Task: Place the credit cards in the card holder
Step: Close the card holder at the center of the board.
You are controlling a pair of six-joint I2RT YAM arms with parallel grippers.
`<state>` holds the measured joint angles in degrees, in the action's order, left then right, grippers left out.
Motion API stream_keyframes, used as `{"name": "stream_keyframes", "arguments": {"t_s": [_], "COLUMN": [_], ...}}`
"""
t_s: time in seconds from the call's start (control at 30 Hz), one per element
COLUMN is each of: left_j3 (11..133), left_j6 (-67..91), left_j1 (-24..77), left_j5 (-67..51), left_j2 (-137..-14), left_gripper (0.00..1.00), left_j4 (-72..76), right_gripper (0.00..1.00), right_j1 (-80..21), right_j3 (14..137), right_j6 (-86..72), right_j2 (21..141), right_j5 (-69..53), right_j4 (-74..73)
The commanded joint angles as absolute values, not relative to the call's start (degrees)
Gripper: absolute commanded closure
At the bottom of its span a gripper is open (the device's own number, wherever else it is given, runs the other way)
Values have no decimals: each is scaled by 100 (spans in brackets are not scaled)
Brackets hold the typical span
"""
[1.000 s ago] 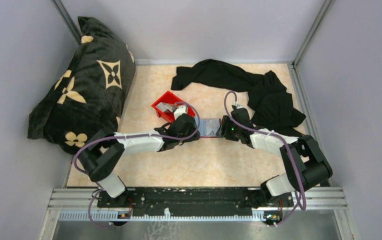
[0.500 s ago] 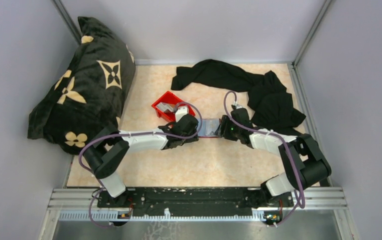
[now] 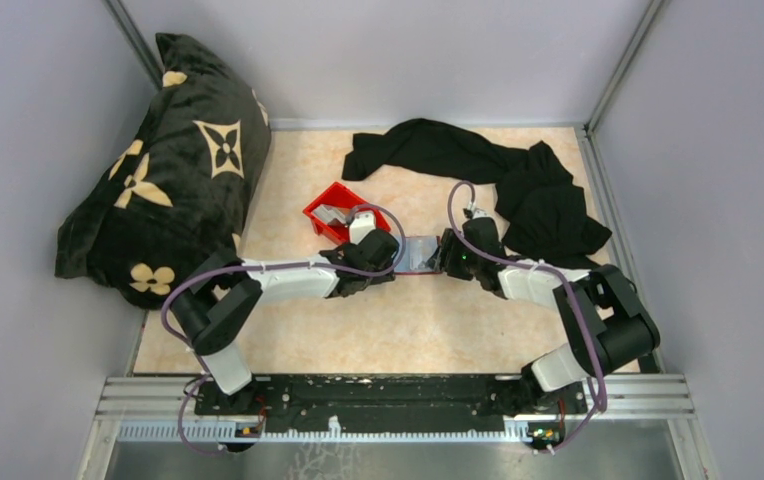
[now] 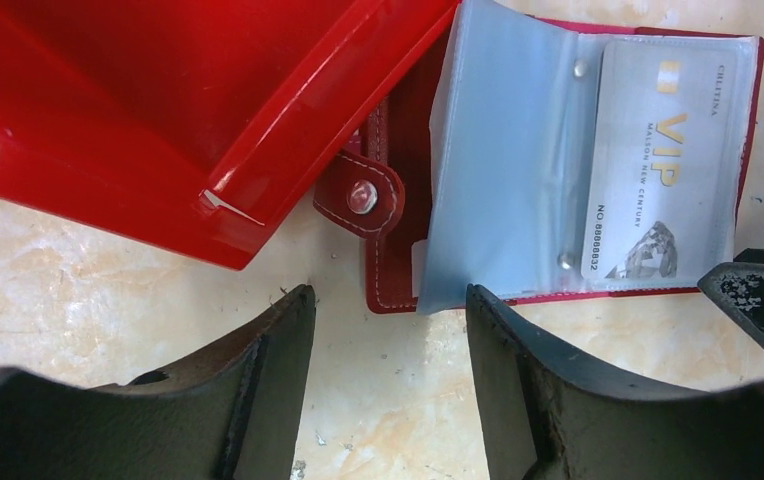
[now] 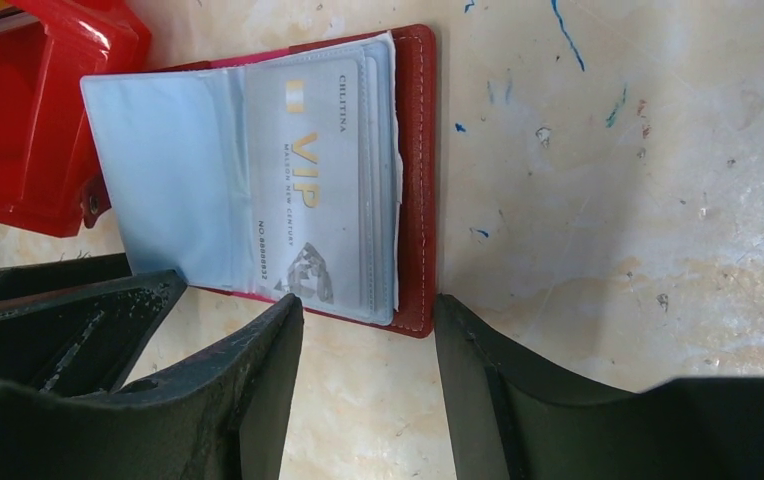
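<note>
The dark red card holder lies open on the table between my two grippers. Its pale plastic sleeves are spread out, and a silver VIP credit card sits inside one pocket. My left gripper is open just short of the holder's snap corner, with bare table between its fingers. My right gripper is open at the holder's opposite stitched corner, holding nothing. More pale grey credit cards lie in the red bin.
The bright red plastic bin touches the holder's left side. A black cloth is heaped at the back right. A dark flower-patterned pillow leans at the left wall. Walls enclose the table.
My left arm has shifted slightly right toward the card holder, and its jaws have spread a little wider. The right gripper has hardly moved.
</note>
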<state>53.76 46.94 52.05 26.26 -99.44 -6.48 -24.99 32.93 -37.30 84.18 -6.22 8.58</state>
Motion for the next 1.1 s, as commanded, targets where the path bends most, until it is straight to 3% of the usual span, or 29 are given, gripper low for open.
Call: {"name": "stream_keyframes", "arguments": {"t_s": [0.0,0.43,1.07], "left_j3": [5488,5815,5293], "left_j6": [4789,5045,5459], "left_j1": [5244,5247,5245], "left_j5": [2813,3371,2305], "left_j2": [-10154,-10282,-10746], "left_gripper": [36,33,33], "left_j4": [-906,-1262,-105], "right_gripper": [48,48,48], "right_j1": [-2469,-2469,-2468], "right_j3": [3018,2830,2762], "right_j6": [-3785,-3850,-3902], "right_j2": [8676,8702,8982], "right_j5": [-638,-682,-813], "right_j4": [907,1055,1240]}}
